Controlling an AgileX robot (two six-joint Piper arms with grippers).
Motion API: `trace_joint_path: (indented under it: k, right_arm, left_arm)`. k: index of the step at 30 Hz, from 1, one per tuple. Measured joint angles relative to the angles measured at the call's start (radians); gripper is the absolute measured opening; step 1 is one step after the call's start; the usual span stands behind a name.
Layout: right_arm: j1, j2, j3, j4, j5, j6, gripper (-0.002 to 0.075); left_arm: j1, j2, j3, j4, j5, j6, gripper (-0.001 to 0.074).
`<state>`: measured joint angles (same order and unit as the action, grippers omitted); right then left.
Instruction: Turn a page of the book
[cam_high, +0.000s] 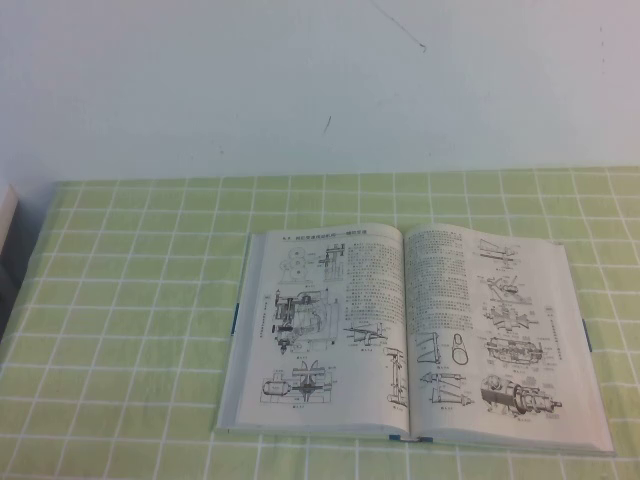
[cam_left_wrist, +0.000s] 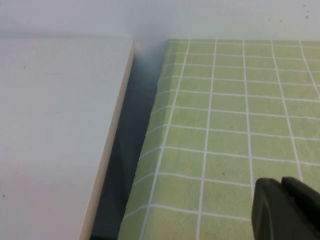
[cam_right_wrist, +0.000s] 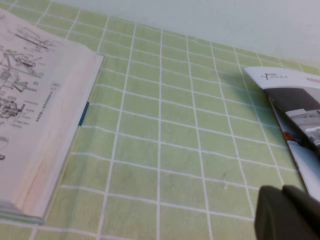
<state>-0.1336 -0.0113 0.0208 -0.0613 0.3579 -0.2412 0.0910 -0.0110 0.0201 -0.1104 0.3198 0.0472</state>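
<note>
The left gripper (cam_left_wrist: 287, 210) shows only in its own wrist view, as a dark tip hovering over bare green cloth. A thin seam runs between its two fingers, so they look pressed together with nothing between them. It touches nothing. Beside it the tabletop (cam_left_wrist: 235, 125) ends at its left edge, where a dark gap separates the cloth from a plain white board (cam_left_wrist: 55, 135).

The right gripper (cam_right_wrist: 287, 215) also shows only as a dark tip in its wrist view, above open cloth. Whether its fingers are together or apart I cannot tell. It holds nothing that shows and sits clear of the book on one side and of a glossy brochure (cam_right_wrist: 295, 115) on the other, which lies near the right edge of the tabletop. The brochure carries a small logo and line of print too fine to read.

Neither arm appears in the high view.

The book (cam_high: 410, 335) lies open and flat on the checked green cloth, close to the near edge of the tabletop and right of its middle, with thin blue cover edges peeking out at the sides. The page (cam_high: 490, 330) on the right half lies flat, filled with dense text and black machine drawings. The print is too small to read; only a header line across the top of the left page stands out.
</note>
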Motion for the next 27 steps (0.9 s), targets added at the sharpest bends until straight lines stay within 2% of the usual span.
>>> trace_joint_path:
  k: [22, 27]
  right_arm:
    - [0.000, 0.000, 0.000, -0.063, -0.002, -0.003, -0.0005]
    - [0.000, 0.000, 0.000, -0.069, -0.004, -0.003, -0.0005]
  left_arm:
    - [0.000, 0.000, 0.000, 0.006, -0.011, 0.000, -0.0004]
    - [0.000, 0.000, 0.000, -0.052, -0.015, 0.002, -0.0004]
